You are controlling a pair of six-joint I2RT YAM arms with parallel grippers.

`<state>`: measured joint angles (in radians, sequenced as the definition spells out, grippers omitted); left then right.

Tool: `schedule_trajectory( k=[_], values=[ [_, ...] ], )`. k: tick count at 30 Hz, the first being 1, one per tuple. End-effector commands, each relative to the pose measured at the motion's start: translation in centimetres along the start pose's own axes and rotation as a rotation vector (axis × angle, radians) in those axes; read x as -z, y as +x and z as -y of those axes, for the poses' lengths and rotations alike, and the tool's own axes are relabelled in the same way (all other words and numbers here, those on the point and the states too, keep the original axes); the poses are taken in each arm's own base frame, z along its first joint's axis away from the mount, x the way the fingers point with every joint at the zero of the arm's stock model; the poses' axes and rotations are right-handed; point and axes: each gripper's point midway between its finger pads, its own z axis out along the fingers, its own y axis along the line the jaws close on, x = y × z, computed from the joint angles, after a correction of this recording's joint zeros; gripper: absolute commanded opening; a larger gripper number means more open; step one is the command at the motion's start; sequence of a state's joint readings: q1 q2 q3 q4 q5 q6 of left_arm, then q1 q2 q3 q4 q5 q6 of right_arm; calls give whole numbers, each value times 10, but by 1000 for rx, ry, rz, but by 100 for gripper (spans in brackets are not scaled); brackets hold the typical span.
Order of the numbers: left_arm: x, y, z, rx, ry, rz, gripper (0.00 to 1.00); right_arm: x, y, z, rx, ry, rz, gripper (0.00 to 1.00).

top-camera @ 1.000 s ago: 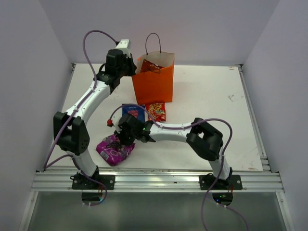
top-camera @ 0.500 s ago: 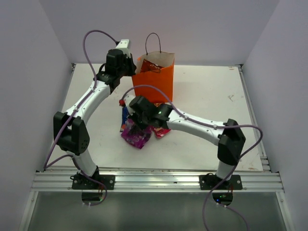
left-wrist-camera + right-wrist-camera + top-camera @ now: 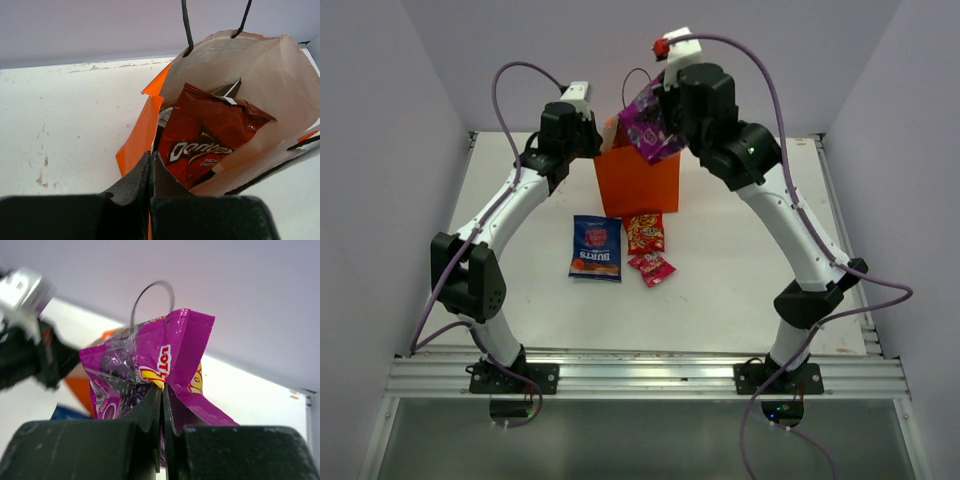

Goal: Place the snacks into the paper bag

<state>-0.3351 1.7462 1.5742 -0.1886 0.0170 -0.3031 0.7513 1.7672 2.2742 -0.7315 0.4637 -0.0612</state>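
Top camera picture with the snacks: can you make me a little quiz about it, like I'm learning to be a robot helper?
1. True or false: the purple bag is lying on the table.
2. Pick one. What is inside the paper bag? A. an apple. B. a red chips bag. C. a bottle.
3. How many snacks lie on the table in front of the paper bag?

Key
1. False. The right gripper holds it in the air above the paper bag.
2. B.
3. Three: the blue bag, the red-yellow packet and the small pink packet.
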Motion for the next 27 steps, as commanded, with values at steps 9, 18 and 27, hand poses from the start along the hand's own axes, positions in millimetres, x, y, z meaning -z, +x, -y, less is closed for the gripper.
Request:
schedule_trajectory(
  k=[9,18,27],
  values=[
    [13,-31,7,-14,15,72,0,-70,-85,68,-123,166,335,0],
    [7,-27,8,-13,19,60,0,-130,-24,46,-97,89,218,0],
    [2,-30,8,-7,18,65,0,-122,12,34,-65,25,116,0]
  ],
)
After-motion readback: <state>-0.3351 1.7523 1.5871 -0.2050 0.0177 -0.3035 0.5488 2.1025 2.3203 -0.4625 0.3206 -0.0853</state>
